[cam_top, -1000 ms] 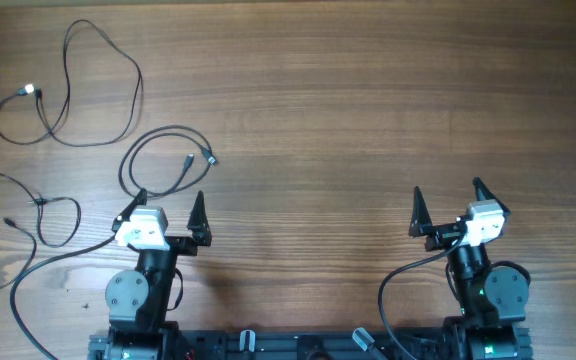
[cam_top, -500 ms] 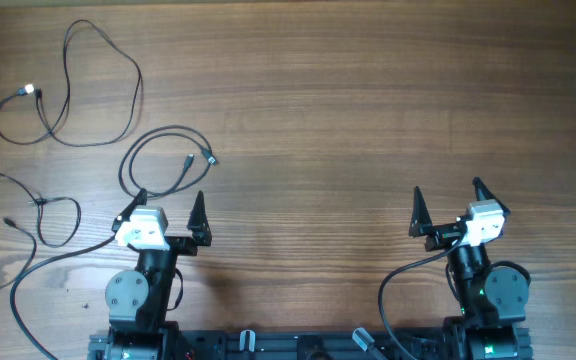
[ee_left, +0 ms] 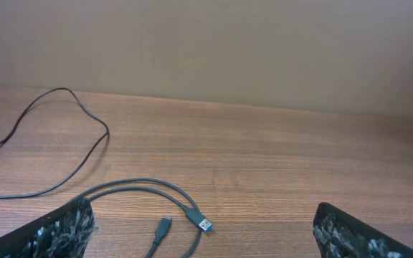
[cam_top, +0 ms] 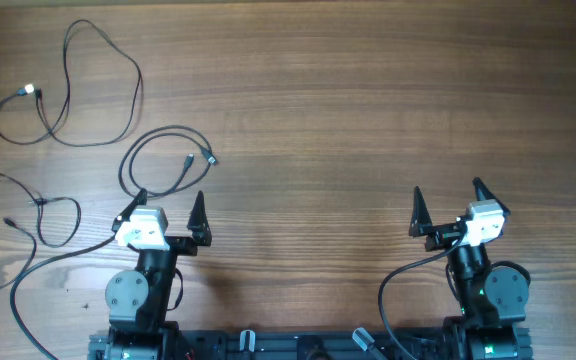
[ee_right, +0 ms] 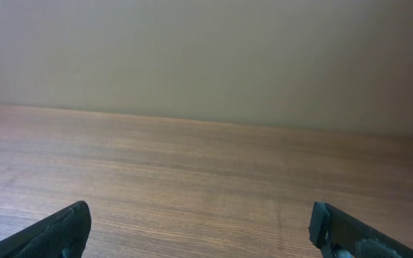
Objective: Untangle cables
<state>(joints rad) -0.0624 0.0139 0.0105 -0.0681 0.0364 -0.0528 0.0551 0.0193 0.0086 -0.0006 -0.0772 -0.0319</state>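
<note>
Three thin black cables lie apart on the left of the wooden table. One with a silvery tip (cam_top: 30,90) loops at the far left back (cam_top: 98,85). A second forms a loop (cam_top: 168,135) just beyond my left gripper, with one plug inside the loop and the other across its right edge; it also shows in the left wrist view (ee_left: 138,188), blue-tipped USB plug (ee_left: 201,219) included. The third (cam_top: 38,215) lies at the left edge. My left gripper (cam_top: 168,205) is open and empty. My right gripper (cam_top: 446,205) is open and empty, far from the cables.
The thicker black arm wires (cam_top: 28,275) run beside the left arm base and the right arm base (cam_top: 398,280). The table's far edge meets a plain wall (ee_right: 206,57) in the wrist views.
</note>
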